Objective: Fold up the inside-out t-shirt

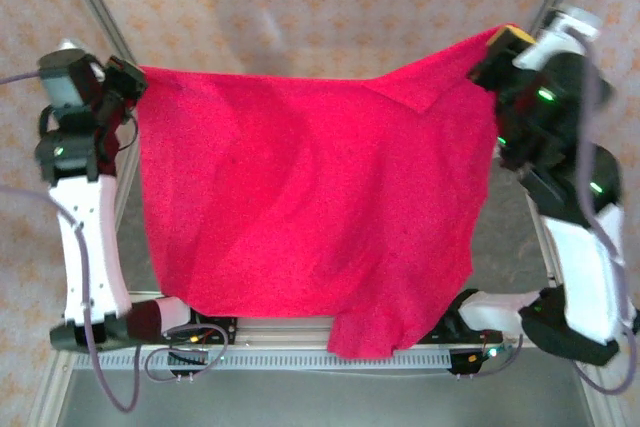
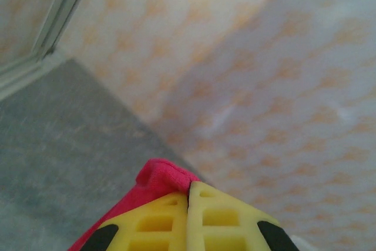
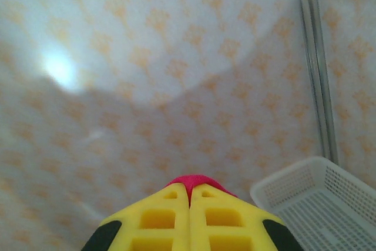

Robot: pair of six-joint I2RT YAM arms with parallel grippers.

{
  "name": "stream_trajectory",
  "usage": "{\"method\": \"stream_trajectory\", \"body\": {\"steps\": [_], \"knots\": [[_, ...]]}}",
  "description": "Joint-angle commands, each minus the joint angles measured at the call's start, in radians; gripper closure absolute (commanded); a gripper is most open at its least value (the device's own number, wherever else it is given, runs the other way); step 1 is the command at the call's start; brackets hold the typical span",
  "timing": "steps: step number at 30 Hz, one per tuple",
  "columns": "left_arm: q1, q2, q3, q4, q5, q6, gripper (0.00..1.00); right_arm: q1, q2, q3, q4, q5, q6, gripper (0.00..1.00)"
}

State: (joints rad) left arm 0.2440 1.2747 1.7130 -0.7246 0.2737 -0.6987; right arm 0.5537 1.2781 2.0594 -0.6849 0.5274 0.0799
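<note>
The tabletop (image 1: 330,17), bare and grey, lies under the inside-out t-shirt (image 1: 310,197). The shirt is held up and spread wide between the two arms, its lower edge drooping toward their bases. A white mesh basket (image 3: 320,204) sits on the right. The left hand (image 1: 130,82) is clenched on one upper corner and the right hand (image 1: 495,52) on the other. A small red fold pokes past the yellow fingertips (image 2: 220,210).
</note>
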Motion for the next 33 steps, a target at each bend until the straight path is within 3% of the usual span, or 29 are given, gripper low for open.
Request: {"method": "stream_trajectory", "body": {"steps": [1,6,10,15,22,23,24,26,27,29,33], "knots": [[0.0,0.057,-0.07,0.115,-0.012,0.032,1.0,-0.13,0.099,-0.077,0.041,-0.074,0.041,1.0],[-0.014,0.288,-0.194,0.28,-0.031,0.034,1.0,-0.306,0.324,-0.197,0.094,-0.324,0.205,1.0],[-0.032,0.583,-0.094,0.305,-0.025,0.027,1.0,-0.345,0.564,-0.153,0.124,-0.4,0.264,1.0],[-0.054,0.909,0.136,0.238,-0.026,0.012,1.0,-0.372,0.891,0.067,0.024,-0.479,0.34,1.0],[-0.073,1.138,0.375,0.125,-0.041,0.021,0.99,-0.381,1.291,0.511,-0.14,-0.512,0.443,1.0],[-0.072,1.166,0.424,0.088,-0.039,0.027,0.85,-0.382,1.344,0.589,-0.163,-0.507,0.465,1.0],[-0.072,1.184,0.464,0.058,-0.04,0.032,0.69,-0.383,1.374,0.634,-0.171,-0.504,0.484,0.93],[-0.072,1.191,0.517,0.002,-0.065,0.049,0.42,-0.386,1.389,0.639,-0.126,-0.522,0.501,0.54],[-0.073,1.177,0.519,-0.014,-0.085,0.053,0.34,-0.386,1.382,0.63,-0.122,-0.514,0.507,0.43],[-0.072,1.119,0.486,-0.028,-0.121,0.057,0.28,-0.385,1.35,0.598,-0.138,-0.486,0.515,0.37],[-0.083,0.927,0.265,0.022,-0.105,0.023,0.29,-0.384,1.243,0.435,-0.118,-0.547,0.527,0.38]]}}
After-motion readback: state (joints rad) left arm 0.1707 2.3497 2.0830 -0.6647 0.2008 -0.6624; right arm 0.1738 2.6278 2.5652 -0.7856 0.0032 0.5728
